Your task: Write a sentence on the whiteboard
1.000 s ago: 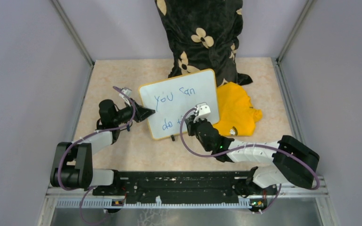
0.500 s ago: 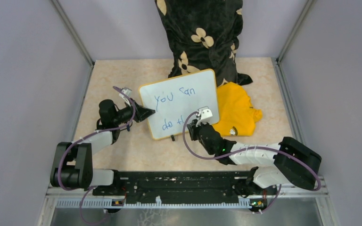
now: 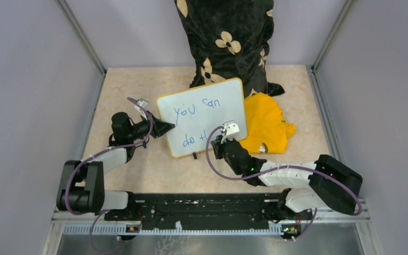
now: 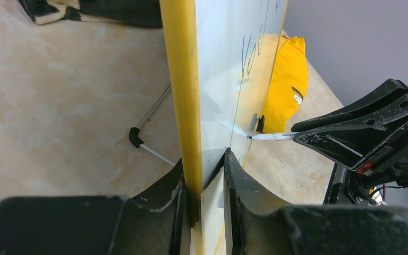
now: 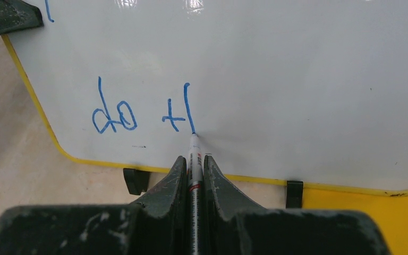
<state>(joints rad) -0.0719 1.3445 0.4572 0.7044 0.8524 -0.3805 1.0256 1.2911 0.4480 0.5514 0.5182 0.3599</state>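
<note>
The whiteboard (image 3: 212, 114) stands tilted on the table, white with a yellow frame (image 4: 183, 79). My left gripper (image 3: 169, 127) is shut on its left edge, one finger on each face (image 4: 204, 167). Blue writing reads "you can" (image 3: 195, 108) above "do t" and one tall downstroke (image 5: 188, 109). My right gripper (image 5: 194, 162) is shut on a white marker (image 5: 194, 154). The marker's tip touches the board at the foot of that stroke. In the left wrist view the marker (image 4: 273, 136) meets the board's face.
A yellow cloth (image 3: 268, 125) lies right of the board, black flowered fabric (image 3: 228, 42) behind it. Two black clips (image 5: 134, 180) (image 5: 294, 193) sit on the board's lower edge. A thin wire stand leg (image 4: 149, 127) props the back. Grey walls close in on three sides.
My right gripper has slid slightly toward the near edge with the marker, drawing the tall stroke downward. The left gripper and the board have stayed still.
</note>
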